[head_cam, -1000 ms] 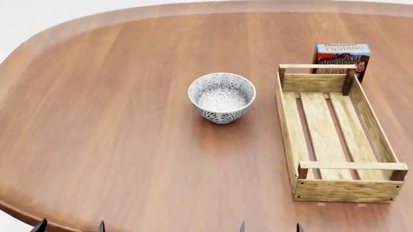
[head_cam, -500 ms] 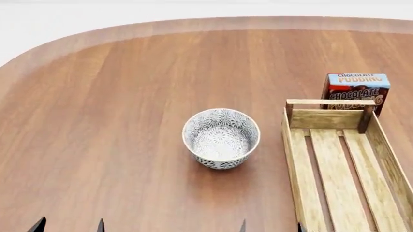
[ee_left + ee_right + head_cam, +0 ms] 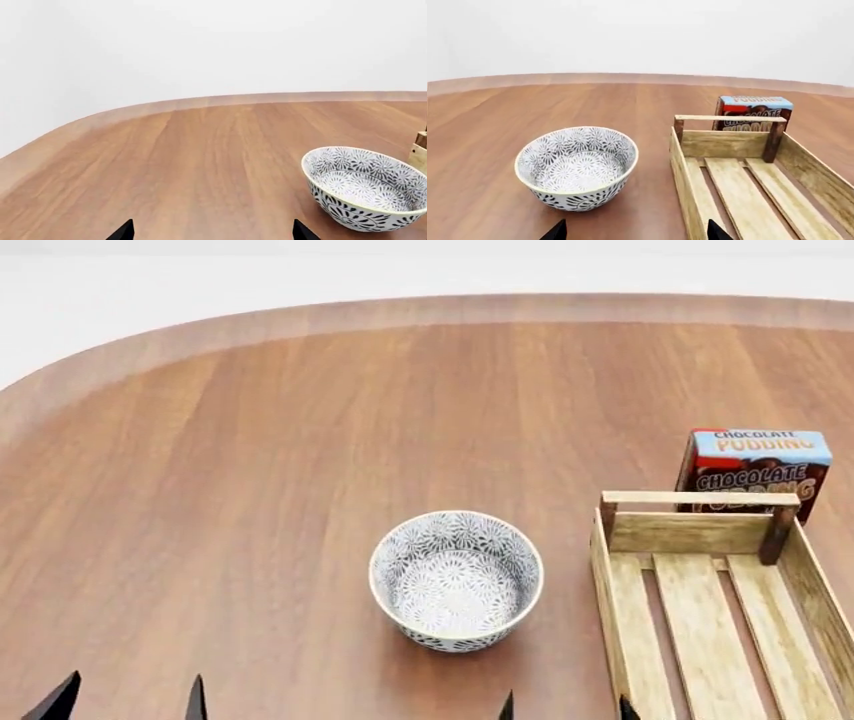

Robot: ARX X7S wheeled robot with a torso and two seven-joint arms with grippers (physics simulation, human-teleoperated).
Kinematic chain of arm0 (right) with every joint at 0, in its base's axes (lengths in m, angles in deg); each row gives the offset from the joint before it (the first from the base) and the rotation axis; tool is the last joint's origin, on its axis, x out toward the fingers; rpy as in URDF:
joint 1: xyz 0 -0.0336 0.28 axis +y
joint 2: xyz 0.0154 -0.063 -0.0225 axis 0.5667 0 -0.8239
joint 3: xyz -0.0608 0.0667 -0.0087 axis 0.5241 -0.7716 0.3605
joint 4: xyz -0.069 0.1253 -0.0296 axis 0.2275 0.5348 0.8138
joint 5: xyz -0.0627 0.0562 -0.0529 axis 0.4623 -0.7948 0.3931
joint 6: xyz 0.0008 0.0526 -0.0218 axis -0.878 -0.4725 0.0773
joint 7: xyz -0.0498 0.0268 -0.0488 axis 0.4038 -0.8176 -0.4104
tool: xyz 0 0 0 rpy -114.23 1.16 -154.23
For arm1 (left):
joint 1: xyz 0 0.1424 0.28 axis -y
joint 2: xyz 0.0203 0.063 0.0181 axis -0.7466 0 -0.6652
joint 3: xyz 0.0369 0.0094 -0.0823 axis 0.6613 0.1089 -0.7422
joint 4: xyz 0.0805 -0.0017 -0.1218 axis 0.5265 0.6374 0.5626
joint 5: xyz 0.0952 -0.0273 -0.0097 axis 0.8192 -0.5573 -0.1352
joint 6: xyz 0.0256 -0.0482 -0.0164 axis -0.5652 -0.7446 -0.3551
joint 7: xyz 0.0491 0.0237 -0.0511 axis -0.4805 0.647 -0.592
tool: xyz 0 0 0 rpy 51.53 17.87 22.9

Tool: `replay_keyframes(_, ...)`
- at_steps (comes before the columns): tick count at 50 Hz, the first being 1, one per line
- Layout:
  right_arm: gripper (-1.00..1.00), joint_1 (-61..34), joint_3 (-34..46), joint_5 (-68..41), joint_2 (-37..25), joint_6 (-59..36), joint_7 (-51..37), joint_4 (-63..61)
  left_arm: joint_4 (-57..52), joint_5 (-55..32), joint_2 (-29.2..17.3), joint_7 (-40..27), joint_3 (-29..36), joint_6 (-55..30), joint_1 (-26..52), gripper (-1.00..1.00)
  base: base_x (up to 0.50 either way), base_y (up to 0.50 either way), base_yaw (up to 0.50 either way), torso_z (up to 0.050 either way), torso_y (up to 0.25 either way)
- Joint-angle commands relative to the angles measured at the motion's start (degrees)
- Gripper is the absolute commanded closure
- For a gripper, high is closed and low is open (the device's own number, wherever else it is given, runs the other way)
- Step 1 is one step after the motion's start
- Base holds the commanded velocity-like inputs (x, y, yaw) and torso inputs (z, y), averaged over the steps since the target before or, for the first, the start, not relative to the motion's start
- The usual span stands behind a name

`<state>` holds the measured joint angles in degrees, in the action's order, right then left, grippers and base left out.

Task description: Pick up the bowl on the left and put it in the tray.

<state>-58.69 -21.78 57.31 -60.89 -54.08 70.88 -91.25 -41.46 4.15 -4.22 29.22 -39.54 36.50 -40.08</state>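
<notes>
Bowl (image 3: pixel 455 580) upright on worktop (image 3: pixel 267 440), just beside empty tray (image 3: pixel 707 620); both hands spread open, gripping nothing, short of it.

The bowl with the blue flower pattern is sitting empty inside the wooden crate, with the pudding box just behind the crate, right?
Not quite. The bowl is empty, but it stands on the table beside the wooden crate, on the crate's left, with bare wood between them. The head view shows the gap plainly. The pudding box is indeed just behind the crate.
</notes>
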Motion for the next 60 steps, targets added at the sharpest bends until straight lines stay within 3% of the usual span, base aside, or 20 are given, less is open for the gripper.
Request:
replay_keyframes(1,-1.0,-4.1,-0.2,-0.9,-3.4,-21.1,-3.6,-14.9,-15.1,-4.0,-3.1,-1.6,-0.8,-17.9,2.6,-1.0,0.0,0.0,0.0,0.0,0.0)
replay_keyframes(9,-1.0,-10.4,-3.4,-7.6,-5.6,-42.5,-3.8,-31.2,-30.4,-12.5,-5.4,-4.1,-4.0,-38.7,9.0,-1.0,0.0,0.0,0.0,0.0,0.002)
replay_keyframes(15,-1.0,-16.6,-7.8,-12.8,-5.8,-55.4,-4.2,-40.5,-36.8,-19.0,-5.7,-4.0,-7.2,-47.1,13.7,-1.0,0.0,0.0,0.0,0.0,0.0)
replay_keyframes(19,-1.0,-19.5,-9.8,-15.3,-6.1,-60.1,-3.5,-43.5,-40.2,-22.7,-5.9,-1.1,-9.9,-45.6,15.0,-1.0,0.0,0.0,0.0,0.012,0.0)
replay_keyframes(33,-1.0,-24.1,-13.6,-18.6,-7.0,-65.8,-2.5,-44.9,-40.9,-29.8,-5.4,-3.7,-14.3,-54.1,19.7,-1.0,0.0,0.0,0.0,0.05,0.0)
replay_keyframes(60,-1.0,-25.2,-14.3,-20.4,-7.9,-64.9,-1.8,-44.3,-37.8,-29.6,-5.7,-3.6,-14.5,-51.6,18.4,-1.0,0.0,0.0,0.0,0.05,0.0)
